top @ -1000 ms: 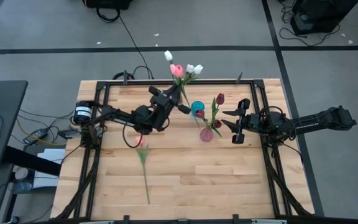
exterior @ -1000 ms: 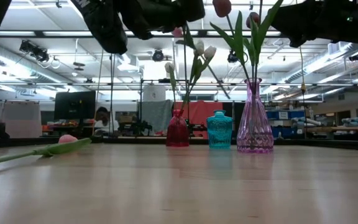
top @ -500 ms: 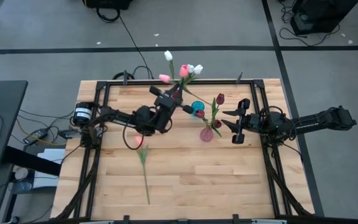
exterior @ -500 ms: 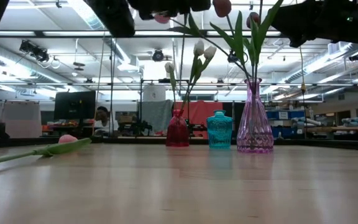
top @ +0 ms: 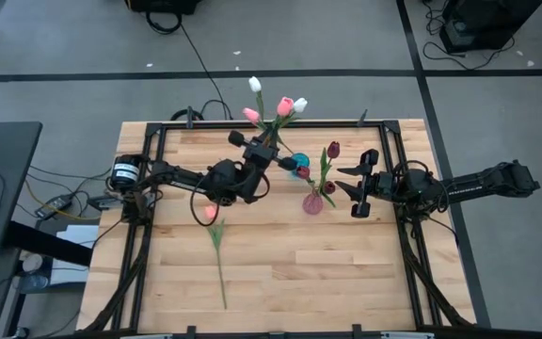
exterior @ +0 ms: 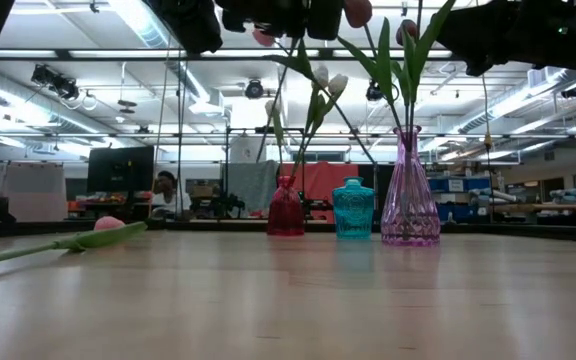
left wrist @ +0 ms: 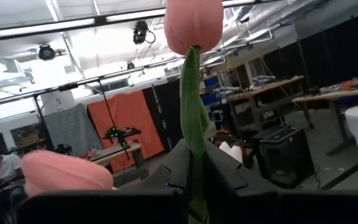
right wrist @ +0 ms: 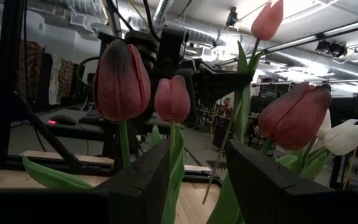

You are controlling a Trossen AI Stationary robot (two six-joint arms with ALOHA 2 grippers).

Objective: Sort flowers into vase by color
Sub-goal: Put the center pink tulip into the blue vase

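Gripping a pink tulip (left wrist: 193, 25) stem, the left claw (top: 260, 155) hovers near the bench's (top: 290, 273) far edge. The wrist view shows that clenched hold. The right claw (top: 358, 188) waits released beside the pink vase (top: 313, 201).

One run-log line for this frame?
left hand: shut on pink tulip, above vases | right hand: open, beside pink vase | one tulip on table
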